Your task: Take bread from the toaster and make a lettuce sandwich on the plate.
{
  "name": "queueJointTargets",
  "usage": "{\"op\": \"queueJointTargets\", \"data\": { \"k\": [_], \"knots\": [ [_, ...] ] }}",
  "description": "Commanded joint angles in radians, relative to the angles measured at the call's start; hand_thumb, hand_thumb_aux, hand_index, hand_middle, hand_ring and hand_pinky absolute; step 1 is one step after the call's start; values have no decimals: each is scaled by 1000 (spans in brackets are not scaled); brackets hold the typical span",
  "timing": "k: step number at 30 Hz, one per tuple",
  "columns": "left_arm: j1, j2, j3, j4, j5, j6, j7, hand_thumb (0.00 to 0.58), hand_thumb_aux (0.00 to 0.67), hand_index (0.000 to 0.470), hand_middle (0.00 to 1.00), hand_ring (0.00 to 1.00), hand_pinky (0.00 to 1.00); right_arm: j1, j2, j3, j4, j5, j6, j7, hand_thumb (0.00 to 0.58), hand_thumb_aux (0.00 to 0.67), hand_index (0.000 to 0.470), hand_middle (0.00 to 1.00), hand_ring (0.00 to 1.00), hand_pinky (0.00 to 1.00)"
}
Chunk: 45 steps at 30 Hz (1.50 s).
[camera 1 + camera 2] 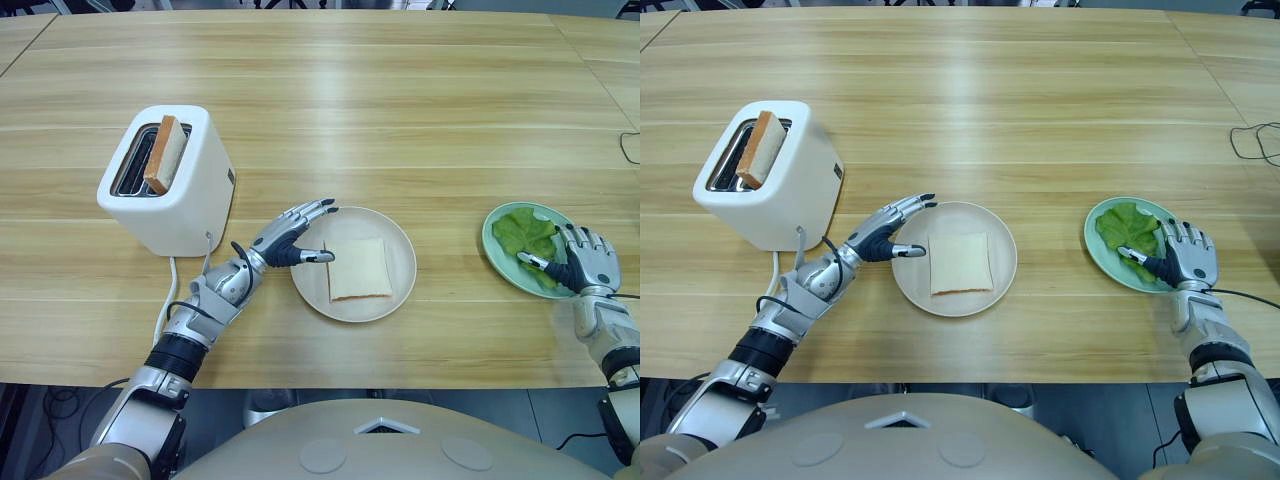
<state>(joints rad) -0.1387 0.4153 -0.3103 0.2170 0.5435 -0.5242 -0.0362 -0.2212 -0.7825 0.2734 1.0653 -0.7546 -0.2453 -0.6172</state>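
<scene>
Picking lettuce (1125, 225) off green plate (1089, 240): right hand (1188, 258), unclenched and empty at its rim, should pinch one leaf, centre it on bread (960, 263); left hand (885, 235) released.

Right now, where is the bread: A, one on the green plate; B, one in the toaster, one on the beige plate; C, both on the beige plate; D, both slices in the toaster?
B: a crusted slice stands in the toaster, and a white slice lies flat on the beige plate.
</scene>
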Motion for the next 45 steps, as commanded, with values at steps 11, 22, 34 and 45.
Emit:
{"op": "queueJointTargets", "data": {
  "k": [11,22,34,45],
  "knots": [
    [21,-9,-3,-35,1,30,-17,0,0,0,43,43,43,-14,10,73,-55,-9,-15,53,580,670,460,0,0,0],
    [16,-15,7,-10,-3,25,3,0,0,0,47,47,47,-11,0,63,-93,-2,-35,-15,580,670,460,0,0,0],
    [57,-4,176,-124,-52,-14,139,0,0,0,47,47,47,239,-29,-79,-983,60,-127,121,580,670,460,0,0,0],
    [75,-12,323,-277,20,-40,292,0,0,0,0,0,0,35,252,250,-796,-127,-323,258,580,670,460,0,0,0]
  ]
}}
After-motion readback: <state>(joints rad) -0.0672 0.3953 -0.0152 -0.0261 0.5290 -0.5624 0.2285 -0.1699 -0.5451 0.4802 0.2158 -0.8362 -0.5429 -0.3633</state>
